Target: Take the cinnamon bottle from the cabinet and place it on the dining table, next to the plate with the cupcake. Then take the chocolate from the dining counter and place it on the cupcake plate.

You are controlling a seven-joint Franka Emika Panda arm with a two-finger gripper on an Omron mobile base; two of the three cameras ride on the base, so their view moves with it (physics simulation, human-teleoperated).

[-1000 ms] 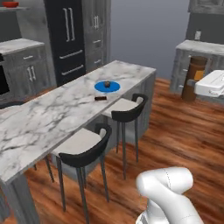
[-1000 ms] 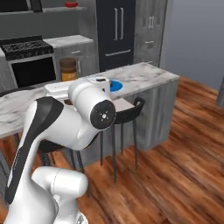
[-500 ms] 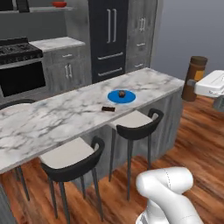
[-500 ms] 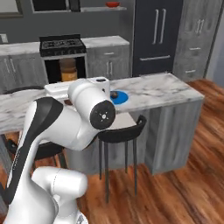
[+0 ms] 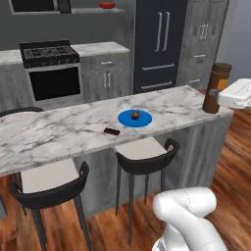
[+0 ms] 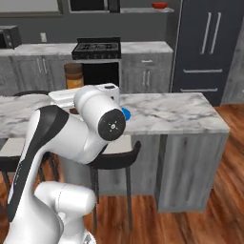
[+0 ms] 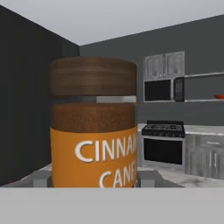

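While clamped narrowly, tool (image 7: 92,181) around upright cinnamon bottle (image 7: 92,127).

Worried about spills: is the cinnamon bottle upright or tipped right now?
Upright. The cinnamon bottle stands vertical in the pincer, brown cap on top, label text level.

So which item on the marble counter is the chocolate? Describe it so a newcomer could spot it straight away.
Find the long marble dining counter with the two black stools tucked under it. Near its middle sits a blue plate holding a dark cupcake. The chocolate lies on the bare marble just in front and left of that plate: a small, flat, dark brown bar, unlike the round cupcake.
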